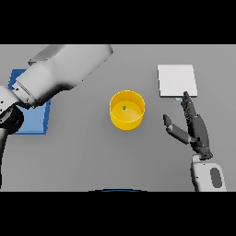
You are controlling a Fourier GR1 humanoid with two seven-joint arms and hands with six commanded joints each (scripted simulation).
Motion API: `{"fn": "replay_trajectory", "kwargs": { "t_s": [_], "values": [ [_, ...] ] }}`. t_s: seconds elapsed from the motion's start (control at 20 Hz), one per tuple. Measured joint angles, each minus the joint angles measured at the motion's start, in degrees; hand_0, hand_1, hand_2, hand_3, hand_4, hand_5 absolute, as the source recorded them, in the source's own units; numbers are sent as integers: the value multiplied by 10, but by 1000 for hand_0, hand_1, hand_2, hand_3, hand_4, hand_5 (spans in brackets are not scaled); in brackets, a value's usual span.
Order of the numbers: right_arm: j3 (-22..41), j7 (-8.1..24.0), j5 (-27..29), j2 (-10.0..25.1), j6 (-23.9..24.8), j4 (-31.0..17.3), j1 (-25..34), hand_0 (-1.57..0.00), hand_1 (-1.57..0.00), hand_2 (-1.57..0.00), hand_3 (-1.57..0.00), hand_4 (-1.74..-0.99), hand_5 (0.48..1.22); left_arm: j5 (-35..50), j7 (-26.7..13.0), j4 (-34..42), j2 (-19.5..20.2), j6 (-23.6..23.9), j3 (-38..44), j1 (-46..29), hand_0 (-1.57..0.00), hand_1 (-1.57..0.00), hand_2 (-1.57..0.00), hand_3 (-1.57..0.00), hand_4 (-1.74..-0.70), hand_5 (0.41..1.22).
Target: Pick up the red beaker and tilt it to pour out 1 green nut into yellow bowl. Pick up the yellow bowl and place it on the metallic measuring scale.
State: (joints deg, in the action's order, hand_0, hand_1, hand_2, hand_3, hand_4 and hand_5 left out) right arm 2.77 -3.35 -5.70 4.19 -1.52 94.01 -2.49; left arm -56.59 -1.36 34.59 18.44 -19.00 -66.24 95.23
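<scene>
The yellow bowl (127, 110) stands upright at the table's middle with one green nut (123, 108) inside it. The metallic measuring scale (177, 80), a pale square plate, lies at the back right. My right hand (196, 126) is open to the right of the bowl, its fingers straight and pointing toward the scale's near edge, thumb spread toward the bowl, touching neither. My left arm (60, 73) crosses the upper left; its hand is out of view. No red beaker shows.
A blue tray (34, 117) lies at the left, partly covered by my left arm. Bare grey table surrounds the bowl on all sides.
</scene>
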Motion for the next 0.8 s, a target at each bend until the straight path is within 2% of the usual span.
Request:
{"fn": "replay_trajectory", "kwargs": {
  "t_s": [0.05, 0.1, 0.15, 0.2, 0.25, 0.4, 0.45, 0.5, 0.6, 0.65, 0.8],
  "values": [
    [-1, -6, 1, 3, -2, 2, -2, 1, 1, 1, 1, -1266, 639, 15, -11, -26, 12, 5, 23, 19, -1571, -1492, -1487, -1424, -1553, 1213],
    [1, 2, -2, 1, 0, -4, 3, 1, 1, 1, 1, -1274, 642, 31, -19, -55, 20, 12, 44, 31, -1571, -1508, -1504, -1453, -1537, 1214],
    [4, 8, -1, 1, -3, -2, 11, 1, 1, 1, 1, -1281, 644, 44, -21, -73, 17, 15, 59, 41, -1571, -1520, -1517, -1477, -1578, 1216],
    [5, 7, -3, 3, -5, -7, 11, 1, 1, 1, 1, -1292, 645, 77, -30, -106, 30, 15, 93, 47, -1571, -1530, -1528, -1445, -1611, 1217],
    [3, 9, -4, 6, -3, -7, 17, 1, 1, 1, 1, -1299, 649, 123, -50, -139, 57, 19, 138, 43, -1571, -1539, -1537, -1435, -1637, 1218],
    [0, -12, 0, 12, -10, -12, 16, 1, 1, 1, 1, -1312, 653, 229, -66, -206, 103, 43, 228, 21, -1571, -1554, -1553, -1418, -1688, 1219],
    [1, -8, -1, 14, -11, -16, 22, 1, 1, 1, 1, -1307, 651, 254, -75, -214, 111, 54, 246, 15, -1571, -1558, -1557, -1393, -1698, 1220],
    [4, -24, -6, 16, -13, -17, 18, 1, 1, 1, 1, -1304, 653, 272, -77, -223, 120, 73, 258, 4, -1571, -1560, -1560, -1400, -1707, 1220],
    [5, -26, -10, 18, -12, -23, 19, 1, 1, 1, 1, -1298, 651, 318, -80, -227, 148, 110, 288, -24, -1571, -1564, -1564, -1437, -1719, 1220],
    [7, -23, -15, 16, -9, -25, 24, 1, 1, 1, 1, -1294, 649, 342, -102, -234, 154, 124, 303, -37, -1571, -1566, -1565, -1398, -1724, 1220],
    [9, -13, -8, 10, -10, -23, 23, 1, 1, 1, 1, -1276, 654, 387, -147, -232, 168, 170, 321, -84, -1571, -1568, -1568, -1439, -1732, 1221]
  ]
}}
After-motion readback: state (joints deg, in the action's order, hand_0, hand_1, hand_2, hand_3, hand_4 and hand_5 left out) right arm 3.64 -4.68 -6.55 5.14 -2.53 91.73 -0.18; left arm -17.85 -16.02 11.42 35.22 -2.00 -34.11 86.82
